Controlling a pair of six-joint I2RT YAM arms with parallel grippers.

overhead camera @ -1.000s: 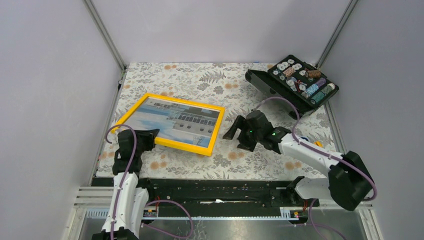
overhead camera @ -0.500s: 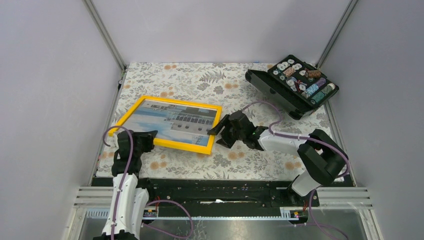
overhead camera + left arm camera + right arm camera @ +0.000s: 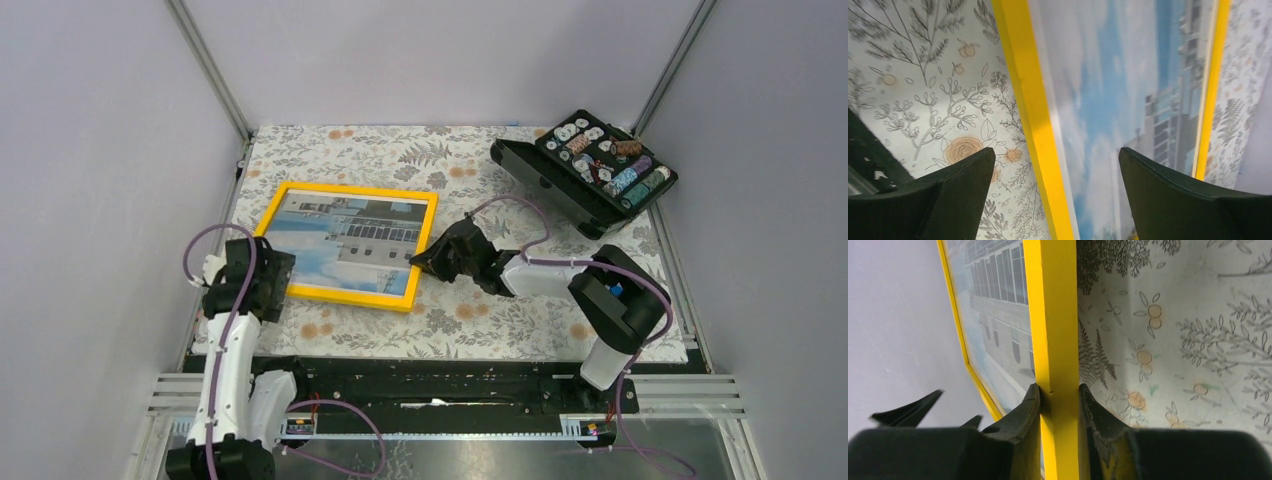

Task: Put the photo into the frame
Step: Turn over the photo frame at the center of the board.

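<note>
The orange-yellow frame (image 3: 422, 235) lies flat on the floral cloth left of the middle. The photo (image 3: 345, 238) of sky and a white building sits inside it, face up. My right gripper (image 3: 425, 258) is shut on the frame's right bar (image 3: 1050, 315), one finger on each side, and the photo (image 3: 998, 315) lies just left of that bar. My left gripper (image 3: 272, 277) hovers at the frame's near-left part, open. Between its wide-apart fingers run the frame's near bar (image 3: 1033, 115) and the photo (image 3: 1108, 100), and it touches neither.
An open black case (image 3: 600, 170) of small round parts stands at the back right corner. Grey walls close in the left, back and right sides. A black rail (image 3: 430, 375) runs along the table's near edge, between the arm bases.
My left gripper has let go of the frame's near-left edge, opened wide and pulled back. My right gripper moved left and shut on the frame's right bar. The frame has turned squarer to the table.
</note>
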